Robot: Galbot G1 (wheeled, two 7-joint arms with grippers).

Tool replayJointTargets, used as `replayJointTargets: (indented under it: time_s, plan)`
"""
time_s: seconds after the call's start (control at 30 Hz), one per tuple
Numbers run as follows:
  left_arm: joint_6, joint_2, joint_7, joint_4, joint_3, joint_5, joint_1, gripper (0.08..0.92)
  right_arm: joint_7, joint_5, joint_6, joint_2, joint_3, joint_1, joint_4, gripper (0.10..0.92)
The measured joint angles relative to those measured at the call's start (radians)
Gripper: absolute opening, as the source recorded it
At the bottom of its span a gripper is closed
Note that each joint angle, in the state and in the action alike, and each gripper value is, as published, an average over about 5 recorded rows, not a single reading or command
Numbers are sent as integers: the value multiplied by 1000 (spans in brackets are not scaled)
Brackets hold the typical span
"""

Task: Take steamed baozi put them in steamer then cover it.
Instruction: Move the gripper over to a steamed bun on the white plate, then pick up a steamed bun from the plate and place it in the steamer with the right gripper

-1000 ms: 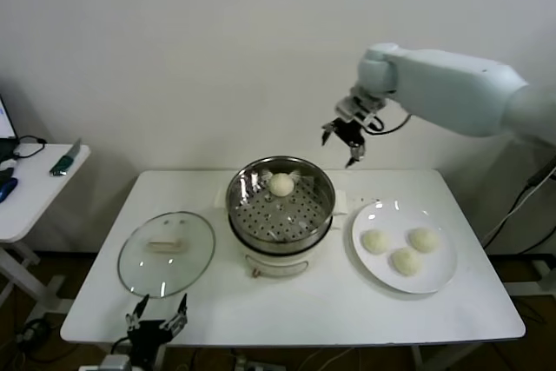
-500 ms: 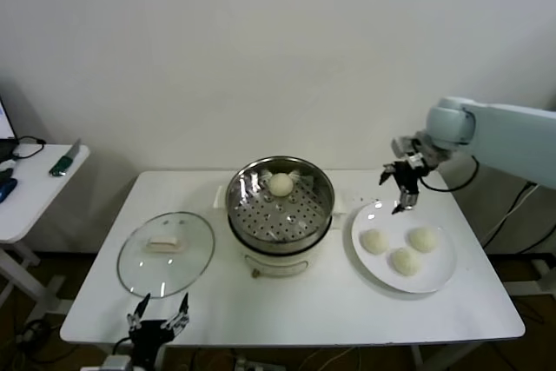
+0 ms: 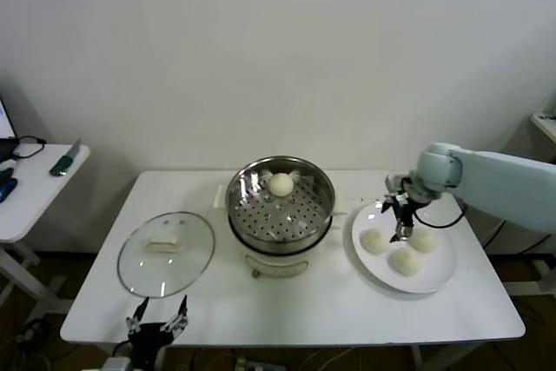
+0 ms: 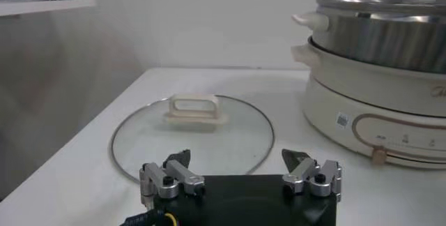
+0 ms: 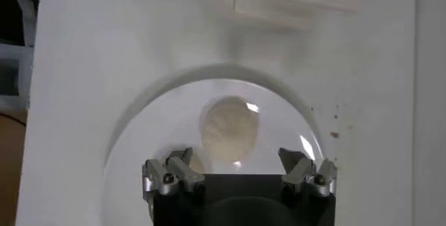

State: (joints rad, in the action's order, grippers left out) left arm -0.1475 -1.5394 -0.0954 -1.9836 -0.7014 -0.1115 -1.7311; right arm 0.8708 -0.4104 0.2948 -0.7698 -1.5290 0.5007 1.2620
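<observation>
- One small round cream-white steamed bun (image 3: 281,184) sits in the shiny perforated steel steamer basket (image 3: 280,203) mid-table; three matching buns (image 3: 405,261) wait on the flat white plate (image 3: 439,280) toward the table's right edge.
- The clear glass lid with its cream handle (image 3: 166,253) lies flat near the left edge: covering is not yet done.
- Right gripper (image 3: 401,216) hangs over the plate, jaws wide, nothing held, a bun (image 5: 230,128) just beneath.
- Left gripper (image 4: 240,176) idles open at the front-left corner, beside the lid.
</observation>
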Motion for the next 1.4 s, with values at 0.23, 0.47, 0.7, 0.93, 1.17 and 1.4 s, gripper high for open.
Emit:
replayJointTargets:
  time_s: [0.23,0.47,0.7,0.93,1.17,1.4]
  plan:
    - [0,-1,0,9,-3,-1,5,823,-18,44,17,-37,63,-96,-54,823]
    - [0,2,0,17,-2,-2,9,823,-29,69,25,-56,109,-165,-94,823]
    - [-1,6,0,20,-1,-2,11,823,-45,82,28,-75,150,-217,-128,810]
    - [-1,9,0,18,2,-2,8,823,-48,81,27,-85,171,-233,-146,764]
    - [1,9,0,13,2,-2,5,823,-38,77,23,-82,178,-238,-154,710]
    - [2,9,0,12,1,-2,5,823,-19,67,12,-74,173,-222,-153,621]
